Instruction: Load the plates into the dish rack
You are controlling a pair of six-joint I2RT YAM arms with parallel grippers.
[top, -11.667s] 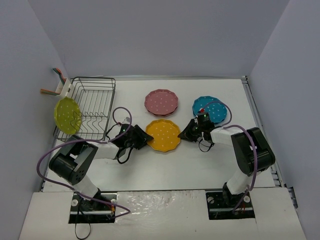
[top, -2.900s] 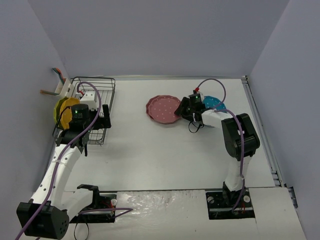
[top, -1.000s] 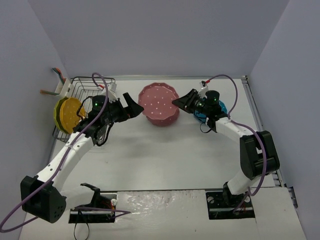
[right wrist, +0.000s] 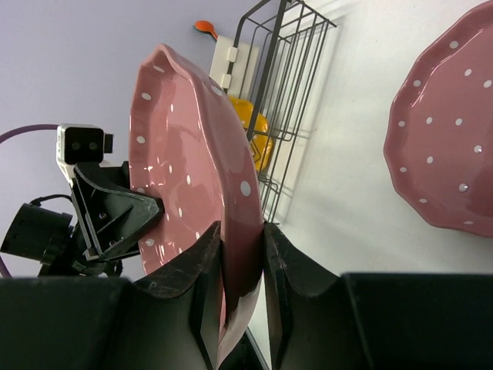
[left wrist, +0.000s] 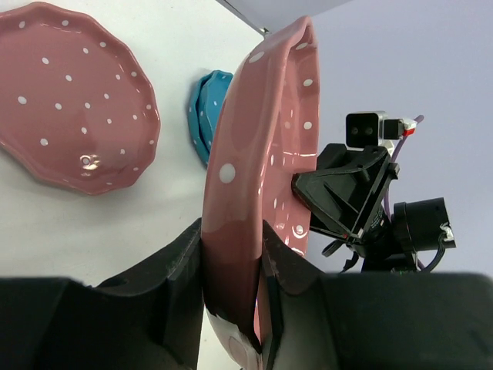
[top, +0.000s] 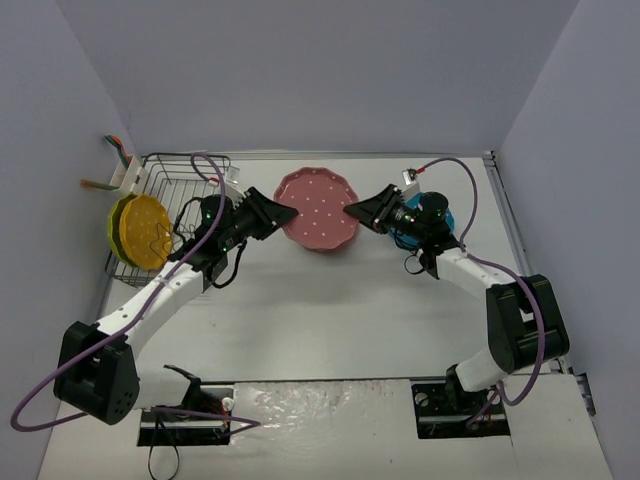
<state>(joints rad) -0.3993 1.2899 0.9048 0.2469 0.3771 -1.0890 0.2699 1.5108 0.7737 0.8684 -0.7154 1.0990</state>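
Rack (top: pixel 190 185) at the far left of the table (top: pixel 330 310), white caddy (top: pixel 127 175) on its far left corner. Holds two plates at its left end, an orange plate (top: pixel 148 232) overlapping a lime plate (top: pixel 118 225), both leaning with their faces toward the top camera; the rest of the tines bare. Just right of the rack, a pink plate (top: pixel 315 208) lifted off the table and gripped from both sides. Left gripper (top: pixel 285 213) on its left rim, fingers (left wrist: pixel 181 270) closed narrow on either face of the scalloped edge. Right gripper (top: pixel 352 210) on the opposite rim, fingers (right wrist: pixel 204 285) pinched the same way. Seen nearly edge-on from both wrists, but held roughly flat, its full face toward the top camera. Under and beside it, a second pink plate (left wrist: pixel 73 100) flat on the table. Blue plates (left wrist: pixel 204 116) further right, stacked, partly hidden behind the right arm in the top view. Far edge of the table close behind the plates, walls close on the left and far sides. Open white surface across the whole near half, between the two arms.
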